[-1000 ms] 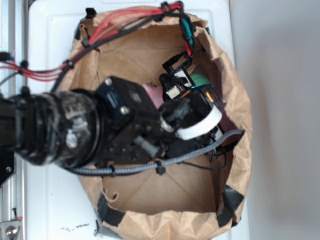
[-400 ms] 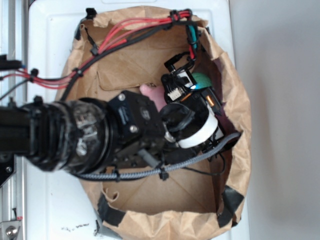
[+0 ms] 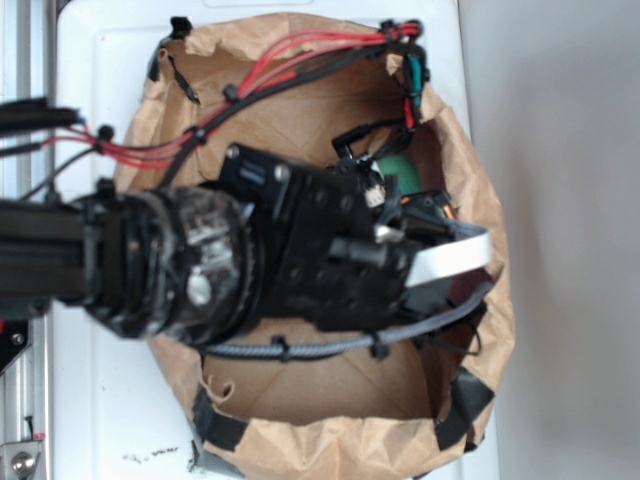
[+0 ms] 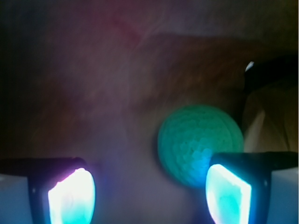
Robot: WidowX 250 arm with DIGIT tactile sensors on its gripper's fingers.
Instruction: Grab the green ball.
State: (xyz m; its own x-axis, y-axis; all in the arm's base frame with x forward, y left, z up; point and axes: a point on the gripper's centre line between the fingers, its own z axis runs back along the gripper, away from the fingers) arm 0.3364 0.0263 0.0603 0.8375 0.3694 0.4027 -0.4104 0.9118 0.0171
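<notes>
My end effector [image 4: 149,193] is released, its two fingers [image 4: 72,196] wide apart and holding nothing, and the green ball [image 4: 196,140] sits between them but close to the right finger, which covers its lower right part. From the exterior view my arm [image 3: 200,265] hides most of the inside of the brown paper bag [image 3: 340,445], so only a small piece of the green ball [image 3: 400,168] shows behind the cables [image 3: 290,55]. The wrist view is dark and blurry, so I cannot tell what surface the ball rests on.
</notes>
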